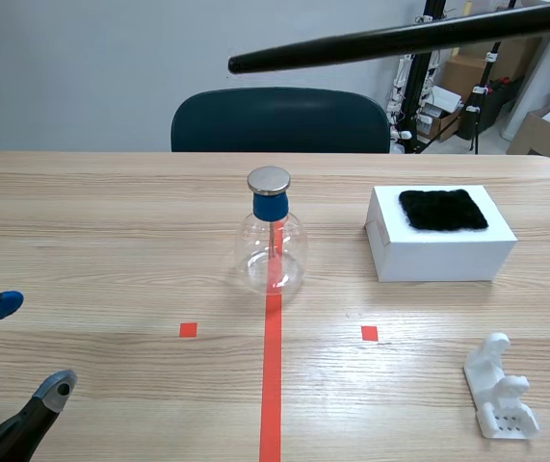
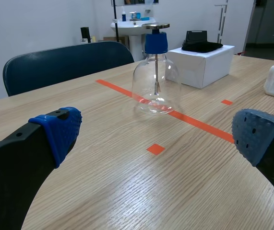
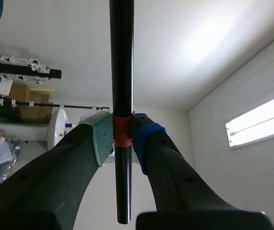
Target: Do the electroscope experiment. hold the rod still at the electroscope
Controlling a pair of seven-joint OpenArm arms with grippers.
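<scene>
- At the table's centre, where the orange-red tape line ends, stands the electroscope (image 1: 273, 236). It is a clear glass flask with a blue stopper and a flat metal disc on top, upright and free on all sides so a rod can come near it.
- High at 12 to 1 o'clock from the disc, the black rod (image 1: 390, 40) crosses the top of the scene view from the right. Its blunt tip hangs above the disc and slightly toward 11 o'clock, clearly apart from it. How far forward or back the tip sits cannot be told.
- The right gripper (image 3: 122, 136) has its two fingers closed tight on the rod at a band of orange tape, one pad on each side. This grip on the shaft probably keeps the charged end untouched.
- The left gripper (image 1: 30, 346) rests low at 8 o'clock from the flask. Its fingers are spread wide with nothing between them, and it seems parked out of the way.
- At 3 o'clock from the flask sits a white box (image 1: 438, 252) with a black cloth (image 1: 442, 209) on its lid, likely the rubbing pad.
- At 4 to 5 o'clock lies a white stand (image 1: 501, 390), probably the rod's rest, with nothing on it.
- Judged from this, the rod needs lowering closer to the disc before holding steady.
</scene>
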